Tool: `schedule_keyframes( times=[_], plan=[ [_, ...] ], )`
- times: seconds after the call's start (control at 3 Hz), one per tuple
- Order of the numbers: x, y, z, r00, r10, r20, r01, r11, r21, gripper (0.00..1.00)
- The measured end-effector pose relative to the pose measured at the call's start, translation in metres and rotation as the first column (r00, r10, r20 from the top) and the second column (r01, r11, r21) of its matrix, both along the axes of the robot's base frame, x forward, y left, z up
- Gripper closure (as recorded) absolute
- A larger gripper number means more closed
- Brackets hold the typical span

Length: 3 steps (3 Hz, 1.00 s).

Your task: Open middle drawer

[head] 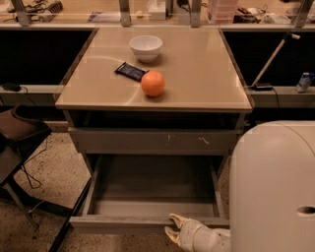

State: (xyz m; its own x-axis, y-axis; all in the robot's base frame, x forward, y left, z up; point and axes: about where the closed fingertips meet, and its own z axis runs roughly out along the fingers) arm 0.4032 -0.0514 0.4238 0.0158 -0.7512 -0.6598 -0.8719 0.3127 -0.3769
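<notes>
The middle drawer (123,224) is pulled far out below the desk. Its plain grey front faces me at the bottom of the view and its bare grey tray (152,189) lies open. Above it sits the taller grey front with white scratch marks (157,141), pushed in. My gripper (172,226) is at the drawer's front edge, right of its middle, with pale fingers (176,219) at the top lip of the front. My white arm (275,192) fills the lower right and hides the drawer's right end.
On the tan desk top (197,74) stand a white bowl (145,47), an orange (152,83) and a dark snack packet (130,71). A dark chair (19,133) stands at the left. A long counter with clutter (157,10) runs along the back.
</notes>
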Motion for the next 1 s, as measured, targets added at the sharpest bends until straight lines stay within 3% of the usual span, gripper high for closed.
schedule_keyframes(
  times=[1.0],
  plan=[
    [-0.0106,0.0020,-0.0010,0.9999,0.014,0.010,-0.014,1.000,-0.011,1.00]
  ],
)
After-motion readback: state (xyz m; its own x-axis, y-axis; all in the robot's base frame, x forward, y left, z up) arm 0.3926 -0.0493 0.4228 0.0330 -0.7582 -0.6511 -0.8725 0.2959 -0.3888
